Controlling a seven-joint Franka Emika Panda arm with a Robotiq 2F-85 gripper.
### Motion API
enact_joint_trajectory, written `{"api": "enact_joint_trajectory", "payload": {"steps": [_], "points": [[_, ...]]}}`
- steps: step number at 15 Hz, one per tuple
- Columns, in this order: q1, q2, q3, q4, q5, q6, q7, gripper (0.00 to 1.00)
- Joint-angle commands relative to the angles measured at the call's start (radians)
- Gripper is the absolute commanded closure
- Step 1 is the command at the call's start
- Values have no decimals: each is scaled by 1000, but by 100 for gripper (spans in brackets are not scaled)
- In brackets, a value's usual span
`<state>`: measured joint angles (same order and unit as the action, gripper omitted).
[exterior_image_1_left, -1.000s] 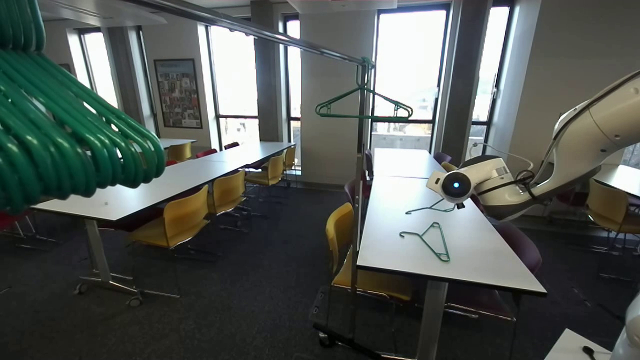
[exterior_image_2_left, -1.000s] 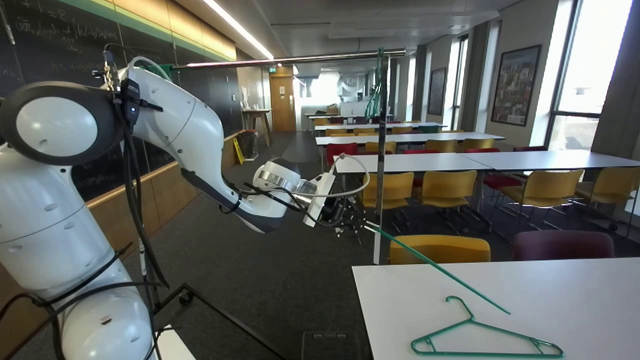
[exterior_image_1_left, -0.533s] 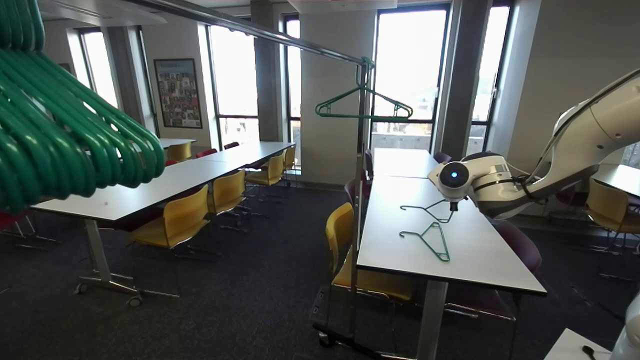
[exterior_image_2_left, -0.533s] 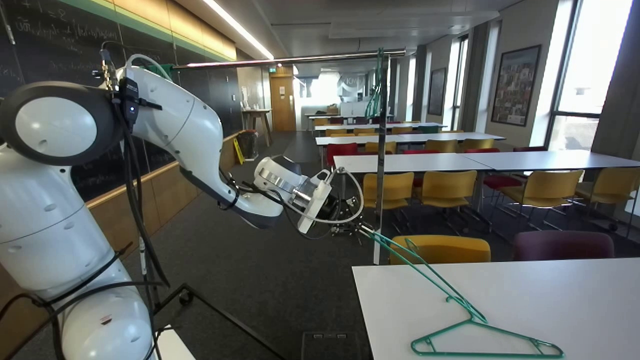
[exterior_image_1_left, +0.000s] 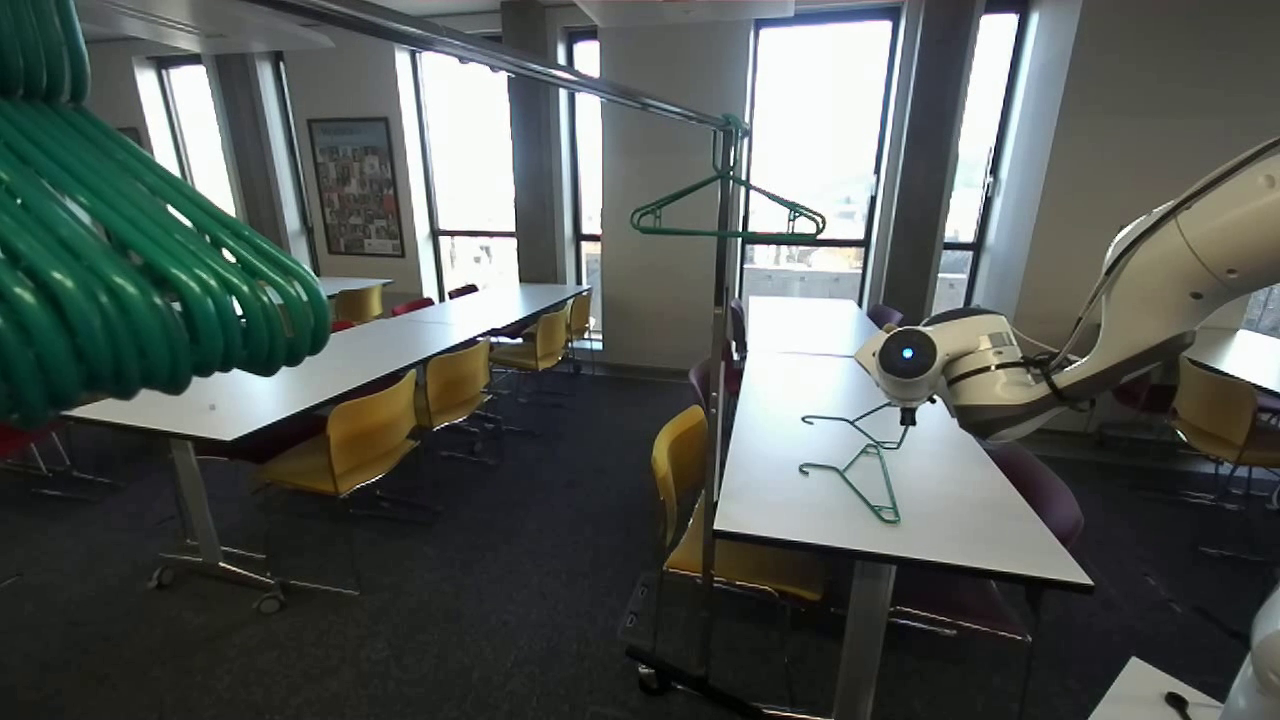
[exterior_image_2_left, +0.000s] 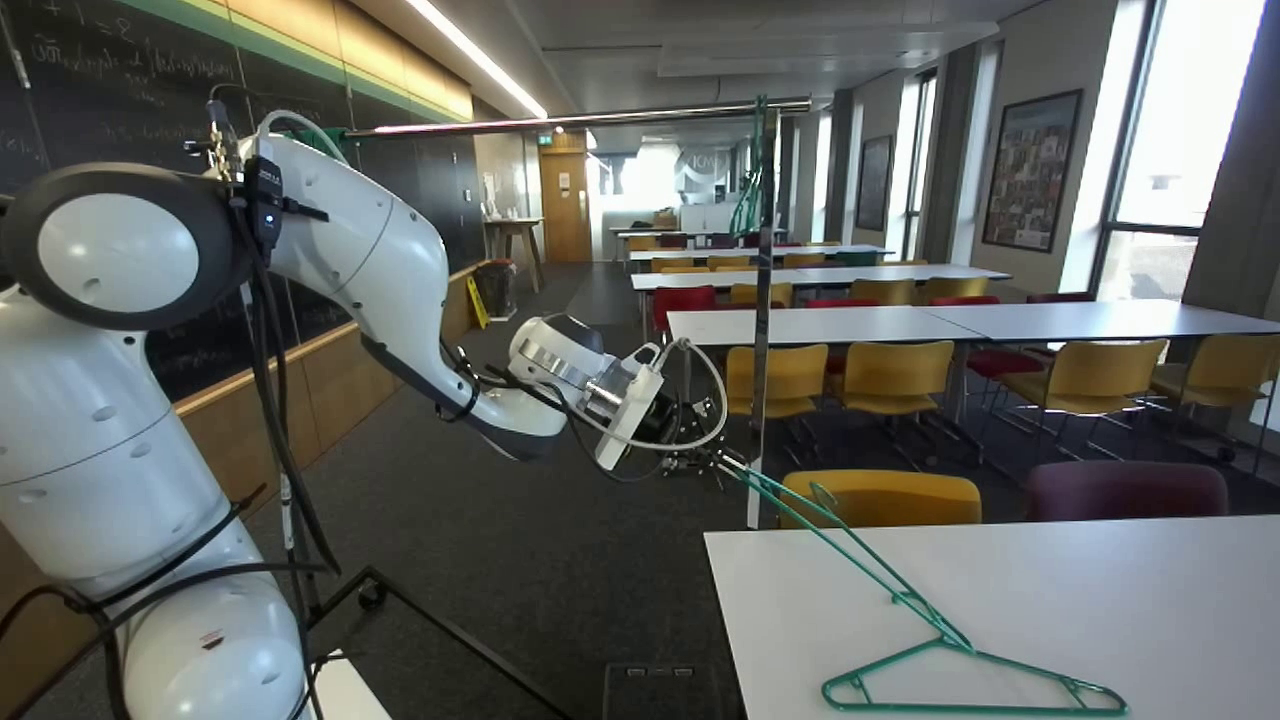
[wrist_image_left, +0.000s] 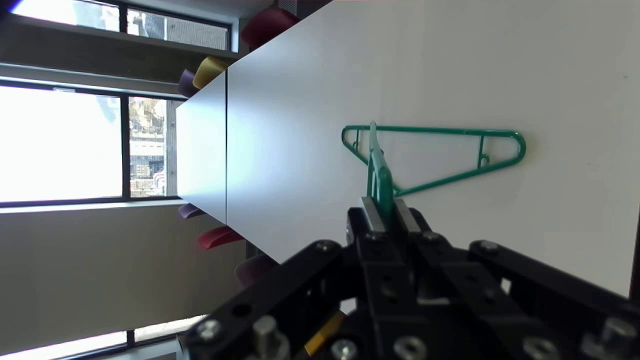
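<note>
My gripper (wrist_image_left: 390, 215): clenched on held hanger (wrist_image_left: 384, 187) | Change: I've turned it, edge-on a second ago in an exterior view, now face showing; reorienting looks settled | Place: tilted over tabletop (wrist_image_left: 525, 240), near a short edge; loose hanger (wrist_image_left: 440, 131) below, contact unclear

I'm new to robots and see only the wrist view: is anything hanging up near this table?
Observer: Yes, in both exterior views a metal rail has green hangers at one end.
Operator: And the hanger in the claw, what am I missing of it?
Observer: Its hook; an exterior view shows it pointing toward the side of the table where the rail's post stands.
Operator: What else don't I see?
Observer: A chalkboard with writing on it, in an exterior view.
</note>
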<state>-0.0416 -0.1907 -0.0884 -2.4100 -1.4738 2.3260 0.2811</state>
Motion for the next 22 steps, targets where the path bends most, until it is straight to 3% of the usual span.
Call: {"api": "enact_joint_trajectory", "payload": {"steps": [1, 13, 14, 19, 22], "points": [[-2, -1, 3, 1, 4, -1, -3, 92], [-2, -1, 3, 1, 4, -1, -3, 92], [-4, 23, 10, 24, -38, -16, 43, 98], [-16, 184, 0, 143, -313, -23, 310, 98], [-29, 309, -6, 228, -423, -29, 439, 98]]}}
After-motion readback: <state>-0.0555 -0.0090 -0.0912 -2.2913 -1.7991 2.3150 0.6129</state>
